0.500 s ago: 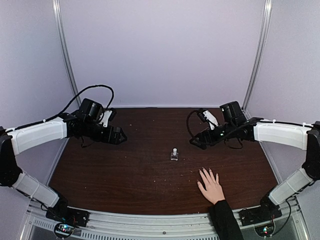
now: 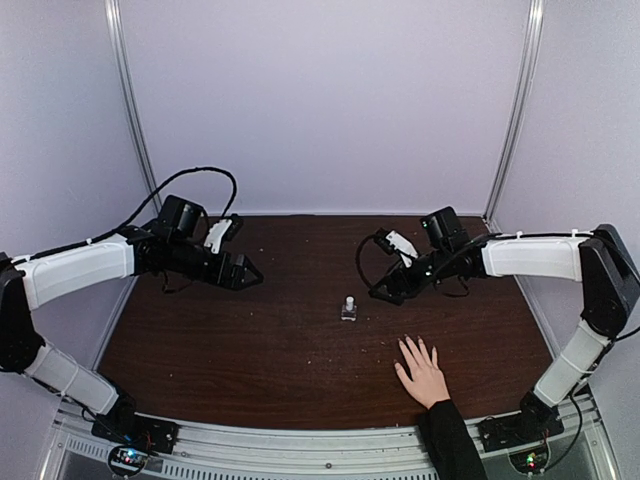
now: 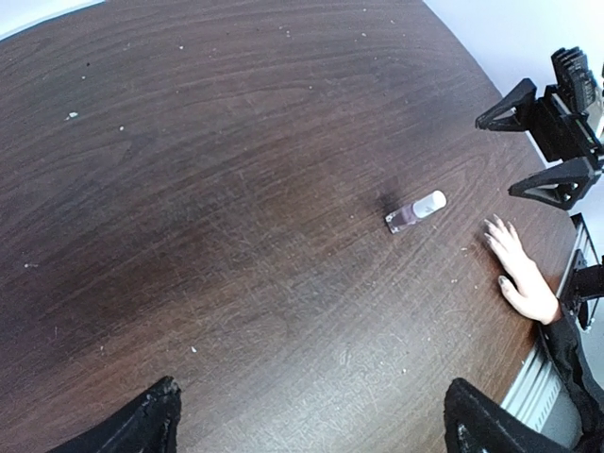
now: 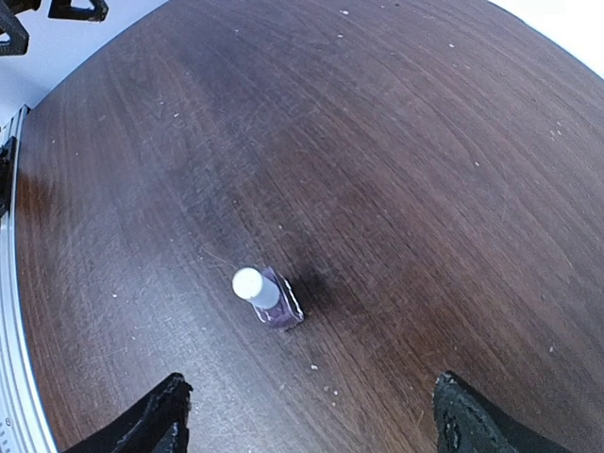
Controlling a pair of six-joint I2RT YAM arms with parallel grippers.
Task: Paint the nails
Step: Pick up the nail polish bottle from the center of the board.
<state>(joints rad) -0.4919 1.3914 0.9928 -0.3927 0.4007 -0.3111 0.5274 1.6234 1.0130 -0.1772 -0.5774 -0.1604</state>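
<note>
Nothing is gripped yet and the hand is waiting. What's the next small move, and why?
Probably ease the right gripper down and forward until its open jaws straddle the bottle. The bottle stands upright and capped, roughly between that gripper's fingers in its wrist view, and nearer to it than to the left gripper. The hand lies flat, apart from the bottle.

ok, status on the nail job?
Left gripper, right gripper open, empty. Hand flat, palm down; nails too small to read. Bottle upright, capped. Nothing in the way.

the right claw (image 2: 381, 290) has swung in toward the bottle (image 2: 349, 308), and the left claw (image 2: 253, 272) edged inward.
</note>
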